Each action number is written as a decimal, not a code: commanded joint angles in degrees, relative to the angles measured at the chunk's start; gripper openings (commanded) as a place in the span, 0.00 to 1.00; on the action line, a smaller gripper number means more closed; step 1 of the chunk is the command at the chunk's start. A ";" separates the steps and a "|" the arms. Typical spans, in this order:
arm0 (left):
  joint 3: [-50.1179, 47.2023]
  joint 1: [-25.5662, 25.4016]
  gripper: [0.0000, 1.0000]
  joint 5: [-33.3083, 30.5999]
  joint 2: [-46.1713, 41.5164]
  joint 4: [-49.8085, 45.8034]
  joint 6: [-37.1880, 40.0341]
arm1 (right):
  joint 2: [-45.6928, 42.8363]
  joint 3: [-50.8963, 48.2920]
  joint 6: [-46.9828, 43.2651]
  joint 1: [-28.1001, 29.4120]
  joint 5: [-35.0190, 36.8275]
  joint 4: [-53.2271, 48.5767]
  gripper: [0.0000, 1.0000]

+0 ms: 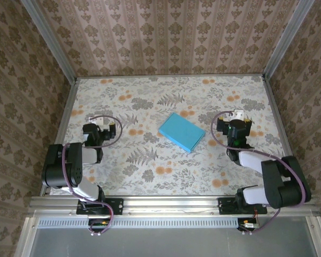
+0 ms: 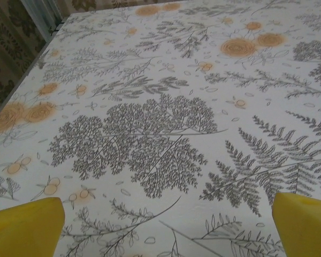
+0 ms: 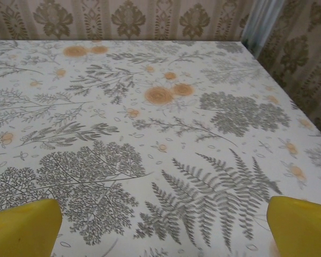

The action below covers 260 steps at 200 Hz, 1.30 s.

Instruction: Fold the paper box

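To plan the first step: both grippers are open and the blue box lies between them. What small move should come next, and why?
Probably move the right gripper leftward toward the paper box. The box lies mid-table, touched by nothing. Both the right gripper and the left gripper are open and empty, and the right one looks nearer.

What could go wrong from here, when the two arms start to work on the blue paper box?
1. The paper box lies loose on the table; a one-sided push may slide or turn it.
2. It sits skewed to the table edges, so a straight approach may catch a corner and crease it.
3. The open left gripper and right gripper must both reach it and might collide there.
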 commanded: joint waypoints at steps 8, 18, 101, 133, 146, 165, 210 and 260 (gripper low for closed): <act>1.58 0.16 1.00 3.01 -0.01 2.48 -0.59 | 6.68 0.14 -1.52 -0.98 -5.88 10.89 1.00; 1.66 0.17 1.00 3.63 -0.26 1.82 -0.48 | 5.97 1.33 0.29 -2.41 -7.43 6.66 1.00; 1.84 -0.09 1.00 3.50 -0.15 1.70 -0.05 | 8.96 -0.77 -1.72 -5.80 -22.89 12.91 1.00; 1.84 -0.08 1.00 3.39 -0.15 1.72 -0.01 | 8.93 0.75 0.69 -6.85 -20.49 9.89 1.00; 1.84 -0.14 1.00 3.39 -0.19 1.71 -0.01 | 8.88 0.25 0.78 -6.85 -20.10 10.80 1.00; 1.83 -0.10 1.00 3.41 -0.16 1.73 -0.01 | 8.70 -1.00 -1.76 -6.20 -24.24 12.99 1.00; 1.84 -0.10 1.00 3.39 -0.05 1.72 -0.01 | 9.02 0.79 -2.28 -6.37 -25.40 10.46 1.00; 1.84 -0.10 1.00 3.13 -0.10 1.70 -0.10 | 8.94 1.07 0.13 -7.03 -22.44 9.48 1.00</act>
